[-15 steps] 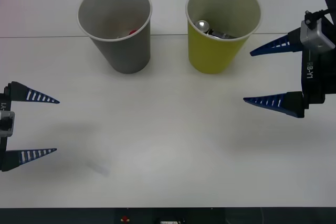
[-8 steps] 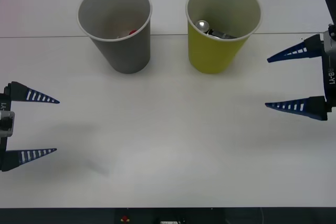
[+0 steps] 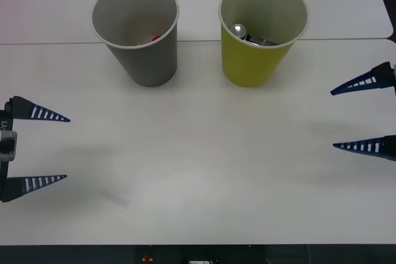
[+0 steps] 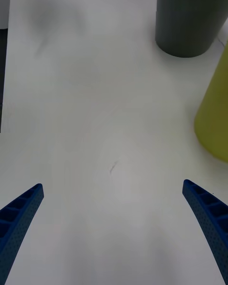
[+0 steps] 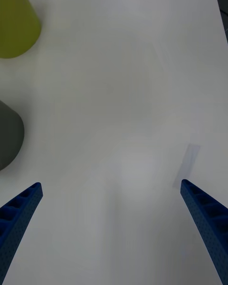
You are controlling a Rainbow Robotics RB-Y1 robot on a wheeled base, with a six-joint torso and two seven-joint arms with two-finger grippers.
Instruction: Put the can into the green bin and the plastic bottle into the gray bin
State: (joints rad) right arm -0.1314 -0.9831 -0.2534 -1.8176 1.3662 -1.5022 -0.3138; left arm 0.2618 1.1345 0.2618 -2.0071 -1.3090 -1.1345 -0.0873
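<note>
R end effector (image 3: 365, 115) sits at the right edge of the bench (image 3: 198, 171), blue fingers spread wide, nothing between them, well apart from the bins. L end effector (image 3: 43, 148) at the left edge, fingers also spread, empty, over bare bench.

Green bin (image 3: 263, 32) stands upright toward the far side, right of center. The can (image 3: 247, 35) lies inside it, shiny round end up, dark body against the bin's wall. Gray bin (image 3: 135, 32) upright just left of the green one, the two near but not touching. Inside it, a bit of red low against the wall, apparently the plastic bottle (image 3: 156, 38) cap; rest of it can't be made out.
</note>
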